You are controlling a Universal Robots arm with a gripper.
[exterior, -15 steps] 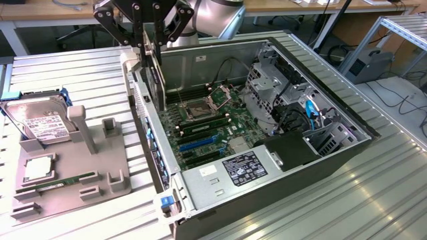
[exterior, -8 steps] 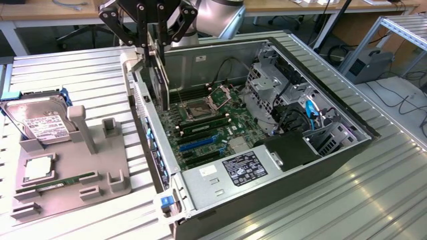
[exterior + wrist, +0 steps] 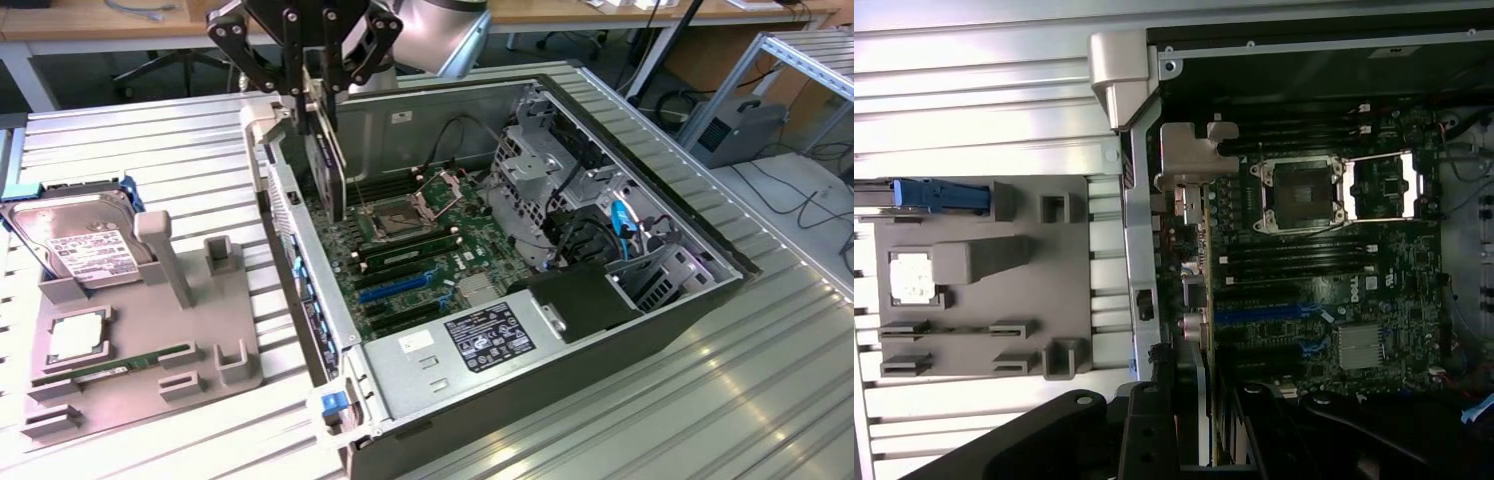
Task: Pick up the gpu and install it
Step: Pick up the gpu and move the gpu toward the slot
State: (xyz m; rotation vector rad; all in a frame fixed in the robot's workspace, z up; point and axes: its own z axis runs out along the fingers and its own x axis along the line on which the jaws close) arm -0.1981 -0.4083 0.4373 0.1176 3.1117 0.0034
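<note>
Over to the exterior view. Hanging high above the open computer case [image 3: 627, 350] with the hand [image 3: 320, 92], pinched shut on the upper end of the gpu [image 3: 330, 150]. Holding that card upright, dark face nearly edge-on, lower end dipping inside the case close to the rear wall, just above the motherboard [image 3: 427, 250] and beside the processor socket [image 3: 400, 215]. Not seated in any slot, as far as can be told. Off to the exterior view's left, on the ribbed metal bench [image 3: 160, 140]: a grey holder tray [image 3: 134, 395] carrying a hard drive [image 3: 74, 245], a square processor chip [image 3: 78, 335] and a slim green RAM stick [image 3: 127, 365], all well apart from the card.

Switching to the wrist view. Looking straight down past the black fingers [image 3: 1144, 430] of the hand [image 3: 1204, 445], closed on the gpu [image 3: 1199, 400], seen edge-on as a thin strip. Lined up along the case's rear wall, next to the motherboard [image 3: 1324, 280] with its blue slot [image 3: 1264, 315] and processor socket [image 3: 1302, 195]. Grey holder tray [image 3: 984, 290] out on the bench [image 3: 974, 100], just beside the case.
</note>
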